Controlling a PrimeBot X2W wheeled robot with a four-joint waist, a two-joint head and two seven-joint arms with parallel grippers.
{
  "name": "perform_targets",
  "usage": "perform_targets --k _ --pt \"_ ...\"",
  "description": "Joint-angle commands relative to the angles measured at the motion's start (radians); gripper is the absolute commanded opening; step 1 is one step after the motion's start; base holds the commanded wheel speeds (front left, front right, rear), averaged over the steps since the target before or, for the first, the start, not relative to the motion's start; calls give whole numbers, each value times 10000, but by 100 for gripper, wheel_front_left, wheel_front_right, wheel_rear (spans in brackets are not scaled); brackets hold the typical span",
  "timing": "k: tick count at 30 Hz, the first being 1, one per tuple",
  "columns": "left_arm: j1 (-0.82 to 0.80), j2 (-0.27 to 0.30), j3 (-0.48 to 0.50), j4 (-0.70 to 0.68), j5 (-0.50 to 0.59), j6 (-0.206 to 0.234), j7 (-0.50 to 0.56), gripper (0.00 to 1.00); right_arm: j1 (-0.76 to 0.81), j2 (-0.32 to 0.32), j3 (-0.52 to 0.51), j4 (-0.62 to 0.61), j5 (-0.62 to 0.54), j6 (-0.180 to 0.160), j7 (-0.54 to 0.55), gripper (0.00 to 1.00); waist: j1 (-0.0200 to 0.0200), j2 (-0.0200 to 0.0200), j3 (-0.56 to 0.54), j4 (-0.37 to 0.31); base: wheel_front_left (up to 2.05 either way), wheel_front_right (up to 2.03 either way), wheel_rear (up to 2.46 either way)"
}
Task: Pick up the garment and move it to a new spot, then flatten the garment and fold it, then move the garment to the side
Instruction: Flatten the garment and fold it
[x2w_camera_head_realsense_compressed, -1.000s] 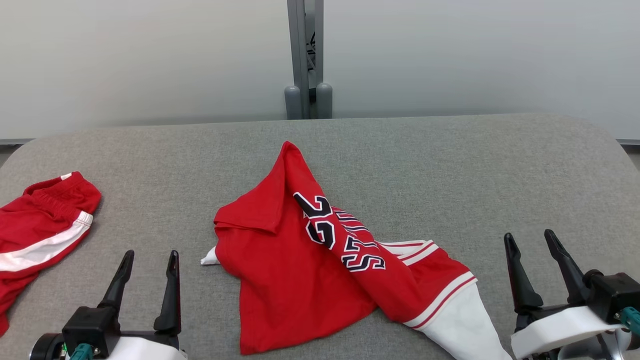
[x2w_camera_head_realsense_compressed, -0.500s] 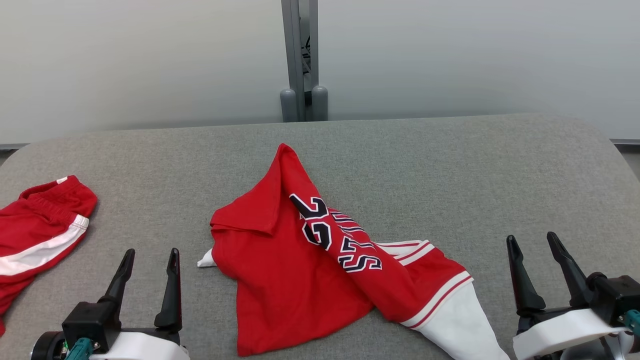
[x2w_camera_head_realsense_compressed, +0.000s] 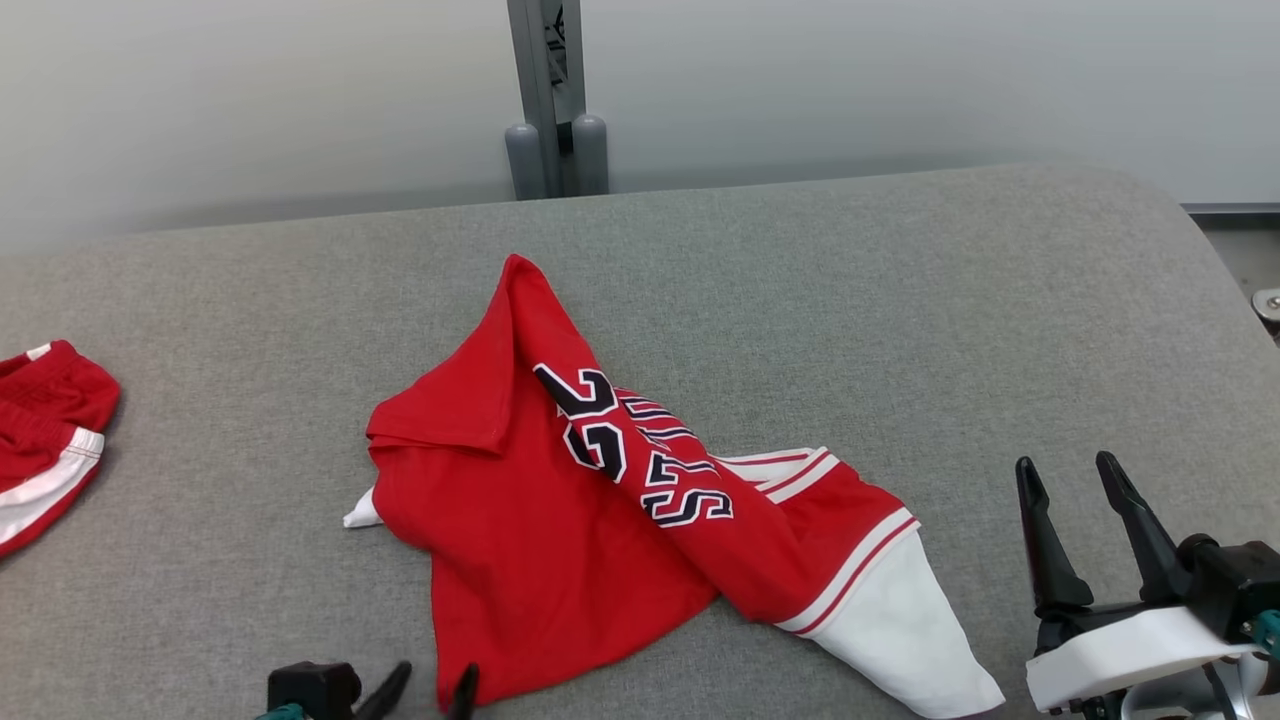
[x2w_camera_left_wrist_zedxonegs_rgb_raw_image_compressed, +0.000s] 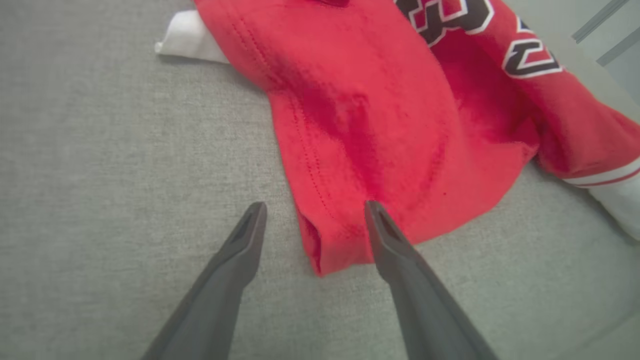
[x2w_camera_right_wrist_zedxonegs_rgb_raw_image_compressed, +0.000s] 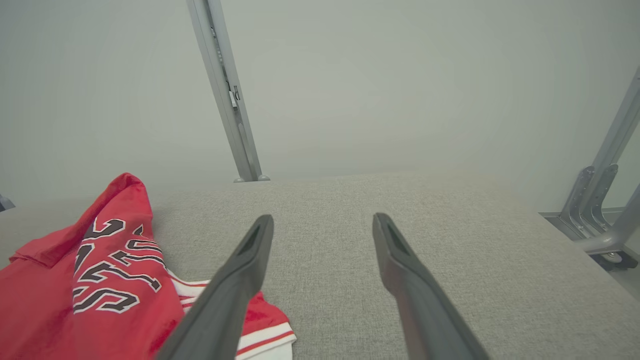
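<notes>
Two hands, two red pieces of clothing and one grey padded surface (x2w_camera_head_realsense_compressed: 900, 300) are in view. The left hand (x2w_camera_left_wrist_zedxonegs_rgb_raw_image_compressed: 315, 205) is open, its two dark fingers spread wide. Its wrist view shows them on either side of the near hemmed corner of the red shirt (x2w_camera_head_realsense_compressed: 560, 520): one fingertip is over bare grey cloth just beside the hem and the other is over the red fabric. Whether either tip touches cannot be told. From that hand the shirt spreads away and towards the right hand. It lies crumpled, with one red panel folded across the middle. Large black letters or digits edged in white run along the fold, too bent to read. On the side nearer the right hand, a cuff with red and white stripes ends in a plain white sleeve (x2w_camera_head_realsense_compressed: 900, 640), and a small white tip (x2w_camera_head_realsense_compressed: 362, 512) pokes out from under the opposite edge. The right hand (x2w_camera_head_realsense_compressed: 1065, 463) is also open and holds nothing. It hangs over bare surface, well apart from the white sleeve. The other red garment (x2w_camera_head_realsense_compressed: 45, 430), with a white stripe, lies far out on the left hand's outer side, cut off by the frame. Grey metal posts stand beyond the surface, against a pale wall.
</notes>
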Motion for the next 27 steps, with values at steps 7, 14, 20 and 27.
perform_targets --k 7,14,20,27 --pt "160 -19 -252 218 -517 -292 931 41 -235 -59 -51 192 79 20 -161 100 0 0 219 -83 0 0 0" --pt "139 79 -189 31 -523 -213 872 0 167 -56 -186 593 75 20 293 100 0 0 232 -98 0 0 0" --pt "-99 183 -187 -71 -415 -155 845 0 870 -57 28 1334 170 20 820 100 0 0 288 12 0 0 0" --pt "-328 288 -143 -164 -379 -105 777 0 1033 -60 919 2371 745 20 864 100 0 0 503 -9 0 0 0"
